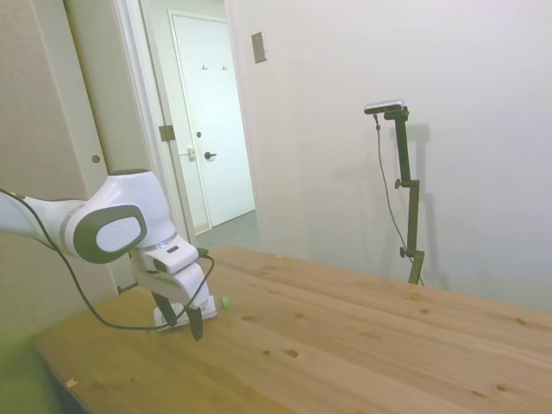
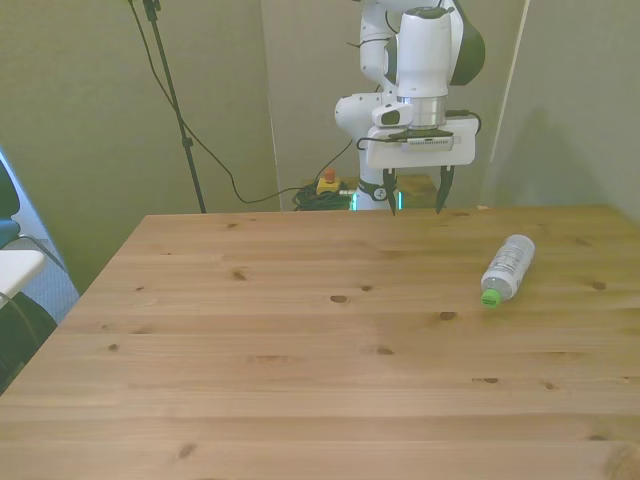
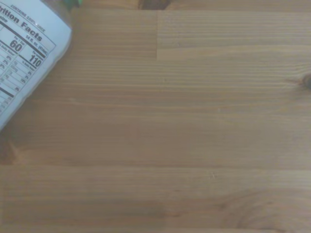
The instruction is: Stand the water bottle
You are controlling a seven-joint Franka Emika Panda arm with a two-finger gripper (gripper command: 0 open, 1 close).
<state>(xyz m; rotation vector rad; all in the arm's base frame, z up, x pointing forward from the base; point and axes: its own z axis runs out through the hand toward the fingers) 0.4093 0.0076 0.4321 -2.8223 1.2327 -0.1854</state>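
The water bottle (image 2: 509, 264) lies on its side on the wooden table (image 2: 300, 330), toward the front view's right, with its green cap (image 2: 490, 298) pointing at the near edge. In the side view the bottle (image 1: 207, 305) shows just behind the fingers, only its cap end clear. Its white label with dark print (image 3: 22, 58) fills one corner of the wrist view. My gripper (image 2: 415, 202) hangs low over the table's far edge, open and holding nothing. It is apart from the bottle, which lies to the front view's right of it. In the side view the gripper (image 1: 180, 321) points straight down.
Cables and a small yellow and red device (image 2: 327, 183) lie on a wooden stand behind the table's far edge. A black cable (image 1: 95, 315) loops from the arm down near the table surface. A white and blue object (image 2: 12, 262) stands off the table at the front view's left.
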